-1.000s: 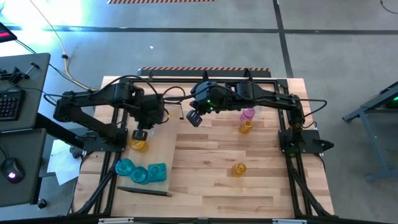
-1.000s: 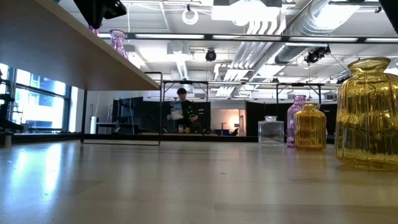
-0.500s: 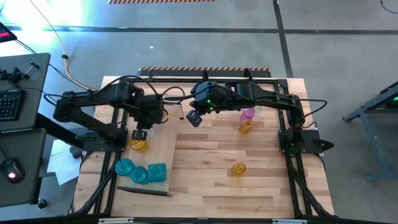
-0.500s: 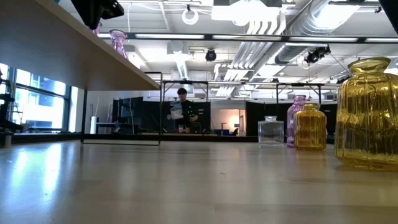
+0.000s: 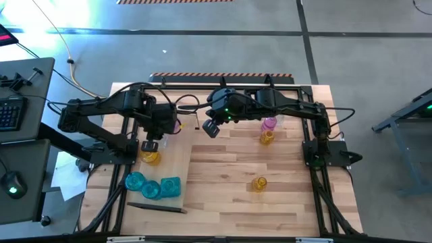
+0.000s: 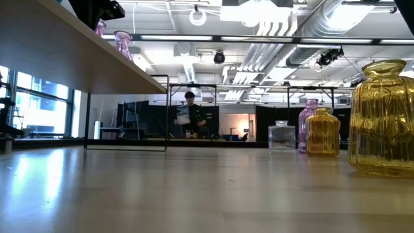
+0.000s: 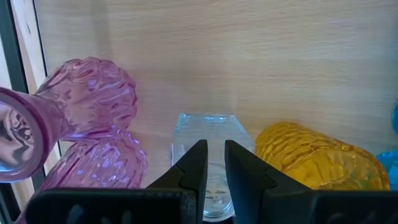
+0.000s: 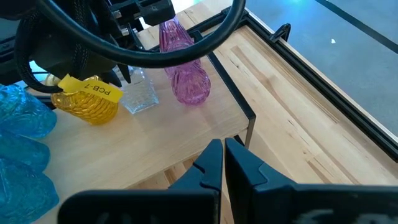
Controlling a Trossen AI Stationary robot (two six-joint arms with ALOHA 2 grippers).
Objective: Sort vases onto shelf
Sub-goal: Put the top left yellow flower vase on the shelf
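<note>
Left jaws [image 7: 211,163] pinching clear ribbed square vase [image 7: 208,134] rim, smooth wood shelf [image 7: 249,56]

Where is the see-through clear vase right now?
The clear vase stands on the shelf, between a pink vase and a yellow vase, held by the left tool.

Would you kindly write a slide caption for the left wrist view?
Left tool pinching a clear vase's rim on the shelf, between pink vases and an amber vase.

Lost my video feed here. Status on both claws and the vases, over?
Left claw over shelf, fingers pinching clear vase rim. Right claw shut, empty, idle near shelf corner. Pink vases and amber vase crowd it.
</note>
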